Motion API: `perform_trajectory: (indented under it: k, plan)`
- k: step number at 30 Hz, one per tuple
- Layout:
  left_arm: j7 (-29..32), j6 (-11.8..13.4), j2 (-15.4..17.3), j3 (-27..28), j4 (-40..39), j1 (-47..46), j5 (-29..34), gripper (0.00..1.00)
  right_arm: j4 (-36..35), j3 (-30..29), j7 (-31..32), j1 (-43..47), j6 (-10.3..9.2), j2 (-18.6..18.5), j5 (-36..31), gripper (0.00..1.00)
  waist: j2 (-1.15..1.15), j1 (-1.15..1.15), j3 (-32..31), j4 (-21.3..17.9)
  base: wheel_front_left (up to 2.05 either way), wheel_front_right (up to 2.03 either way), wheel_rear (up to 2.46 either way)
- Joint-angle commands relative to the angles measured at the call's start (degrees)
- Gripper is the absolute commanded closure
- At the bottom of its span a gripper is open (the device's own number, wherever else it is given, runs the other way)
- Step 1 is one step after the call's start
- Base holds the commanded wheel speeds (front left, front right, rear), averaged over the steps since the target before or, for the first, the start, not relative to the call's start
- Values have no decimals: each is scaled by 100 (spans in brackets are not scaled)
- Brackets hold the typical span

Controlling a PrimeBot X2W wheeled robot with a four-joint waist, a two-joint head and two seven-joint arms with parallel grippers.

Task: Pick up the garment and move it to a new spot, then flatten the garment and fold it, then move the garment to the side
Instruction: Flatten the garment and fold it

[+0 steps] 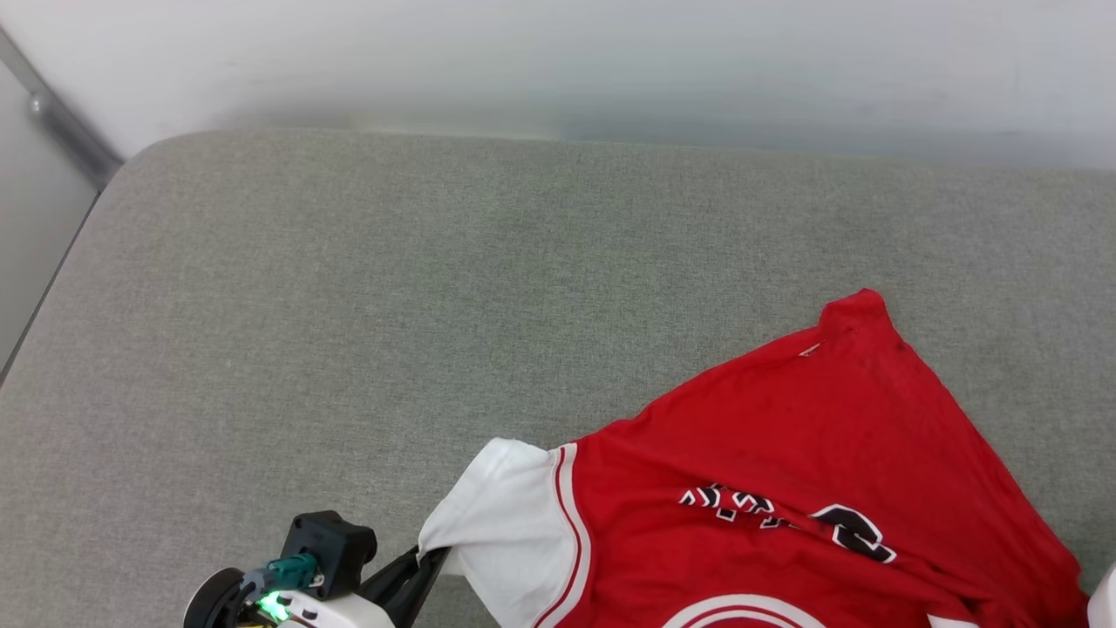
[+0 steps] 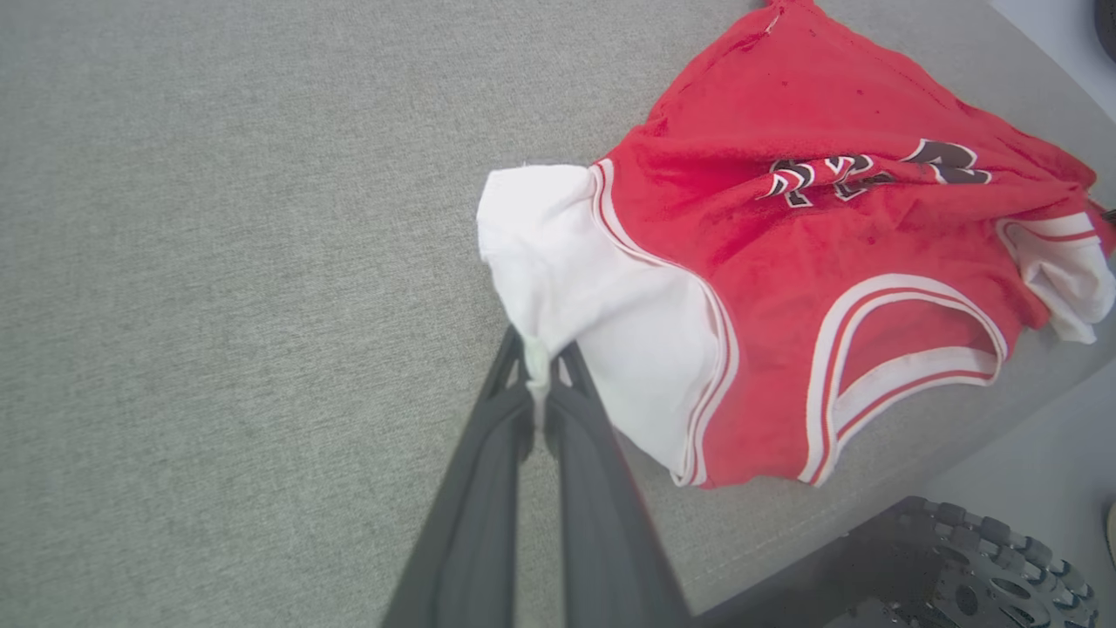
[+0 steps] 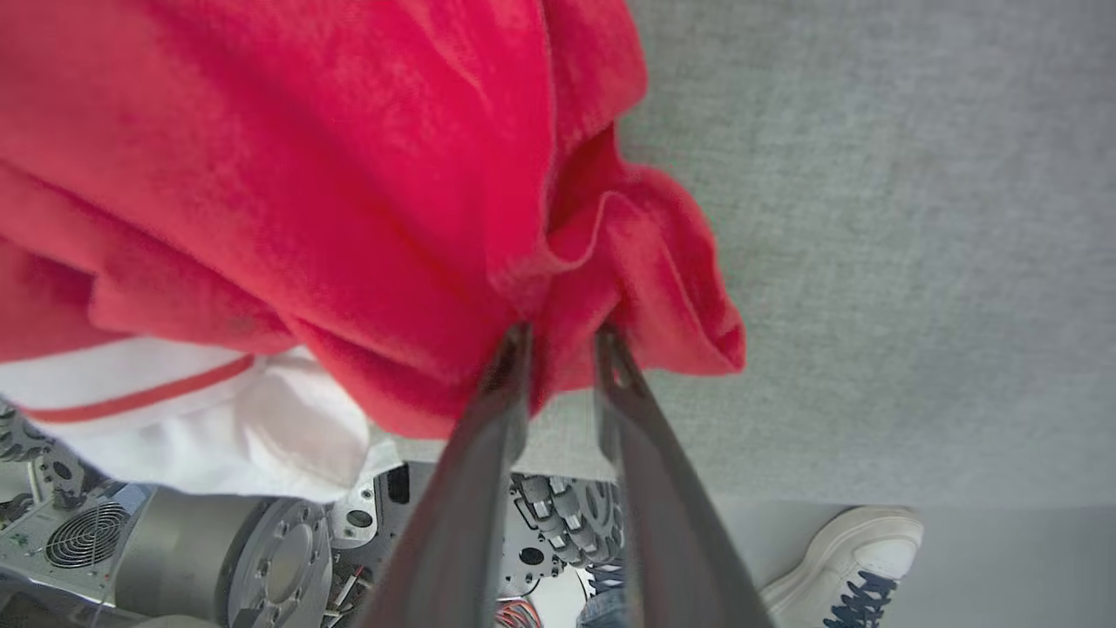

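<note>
The garment [image 1: 785, 453] is a thin, limp jersey, light enough that weight is no worry. I'd expect it to sag, bunch and slide over itself wherever it isn't held, so take it by edges and corners, never by the middle of the cloth. It lies crumpled, not flat. From your left gripper [image 2: 536, 358] it spreads away ahead and to the right of the fingers, with the white side panel [image 2: 593, 288] nearest and the dark letters [image 2: 863, 166] creased into a fold further out. That left gripper is closed tight on a small pinch of the white panel's edge, and the cloth is drawn to a point between the tips. It is a slim hold that I judge could slip under a hard tug. Your right gripper [image 3: 562, 340] has its jaws a little apart with a bunched red fold sitting between the tips. Whether they are clamping that fold or merely standing around it, I cannot tell. The striped hem or armhole trim [image 2: 907, 349] looks like the firmer place to grip, since it is doubled and less likely to stretch. Under everything is the grey cushion [image 1: 349, 305], with plenty of bare surface beyond and to the left of the left fingers. Behind the right fingers are the robot's base [image 3: 218, 558] and a person's shoe [image 3: 850, 558].
</note>
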Motion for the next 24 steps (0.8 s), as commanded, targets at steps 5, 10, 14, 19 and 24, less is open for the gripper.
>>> perform_trajectory:
  k: [5,10,14,19,24]
  plan:
    - [-5,-3,-2,-38,-57,-65,79,100,-152,148,-79,-342,-2,-205,300,0,0,1,124,82,0,0,0]
    - [-25,-8,-15,-50,-157,-158,141,100,-541,273,72,-909,-2,-453,489,0,0,1,337,237,0,0,0]
    - [-4,-36,-69,-81,-263,-288,200,100,-757,405,241,-1563,-2,-459,558,0,0,1,586,444,0,0,0]
    - [-5,-108,-159,-159,-342,-471,281,100,-714,665,422,-2359,-2,-367,314,0,0,1,931,787,0,0,0]
    - [-37,-197,-333,-271,-381,-675,357,100,-343,813,581,-3000,-2,-443,-62,0,0,1,1302,1136,0,0,0]
